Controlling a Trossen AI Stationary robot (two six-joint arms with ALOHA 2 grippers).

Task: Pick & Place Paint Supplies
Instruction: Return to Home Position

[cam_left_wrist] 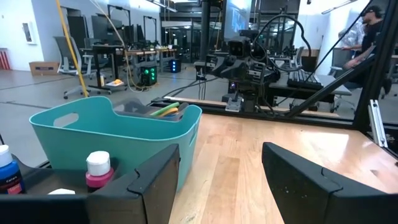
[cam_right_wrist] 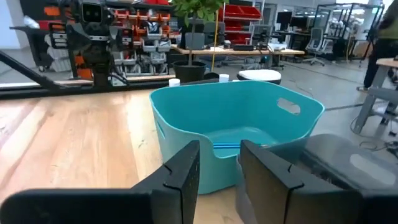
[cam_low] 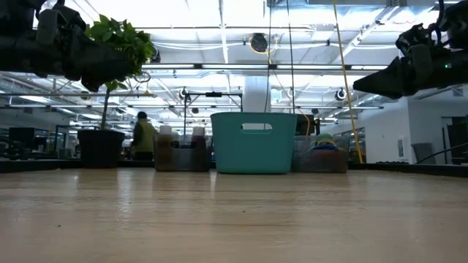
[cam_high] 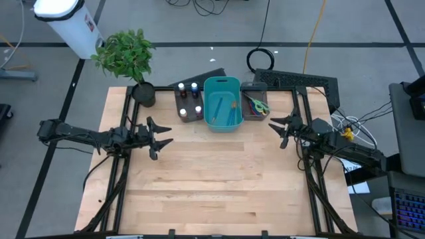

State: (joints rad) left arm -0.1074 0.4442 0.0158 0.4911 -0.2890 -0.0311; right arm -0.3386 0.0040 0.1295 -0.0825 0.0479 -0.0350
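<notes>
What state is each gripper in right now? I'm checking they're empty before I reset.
Left gripper: open, holding nothing.
Right gripper: open, holding nothing.

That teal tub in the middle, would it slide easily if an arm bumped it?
Probably. The teal tub looks like thin plastic holding only a few brushes, so likely light. Broad and low on the smooth table, it should slide, not tip.
</notes>
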